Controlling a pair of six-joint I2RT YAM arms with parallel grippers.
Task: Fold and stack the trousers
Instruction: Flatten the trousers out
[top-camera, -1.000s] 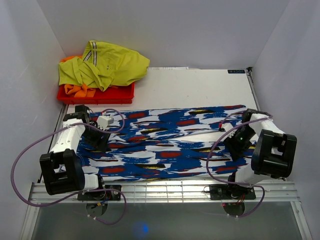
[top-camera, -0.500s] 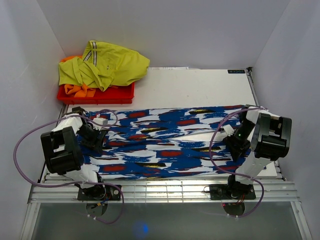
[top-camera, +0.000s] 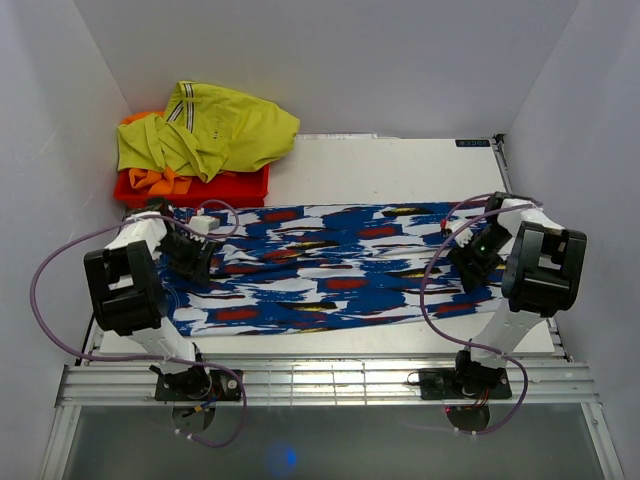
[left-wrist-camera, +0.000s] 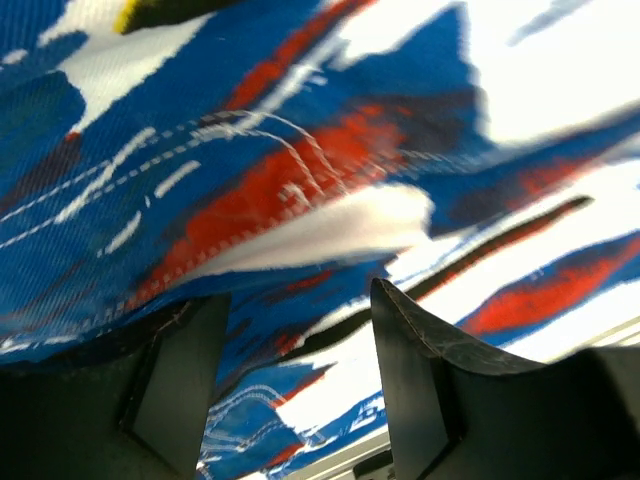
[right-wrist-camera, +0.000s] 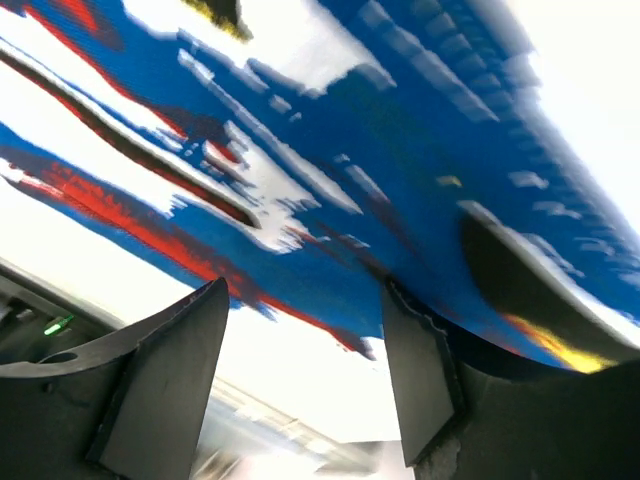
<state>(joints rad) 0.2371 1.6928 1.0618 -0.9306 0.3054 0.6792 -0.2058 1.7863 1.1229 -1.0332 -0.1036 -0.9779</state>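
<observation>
The trousers (top-camera: 330, 270), royal blue with white, red and black blotches, lie spread flat across the table from left to right. My left gripper (top-camera: 190, 258) sits low over their left end, and my right gripper (top-camera: 470, 262) over their right end. In the left wrist view the left gripper (left-wrist-camera: 300, 295) has its jaws apart, with a stitched hem of the trousers (left-wrist-camera: 300, 150) just above the fingertips and nothing between them. In the right wrist view the right gripper (right-wrist-camera: 305, 285) is also open, with the trousers (right-wrist-camera: 400, 130) lying beyond the fingertips.
A red bin (top-camera: 240, 188) stands at the back left, holding a yellow-green garment (top-camera: 210, 130) and an orange garment (top-camera: 150, 180). White table (top-camera: 400, 165) lies behind the trousers. A metal rail (top-camera: 330, 375) runs along the near edge. White walls enclose three sides.
Both arms have swung toward the back of the table. The trousers have shifted away from the near edge and now look narrower from front to back.
</observation>
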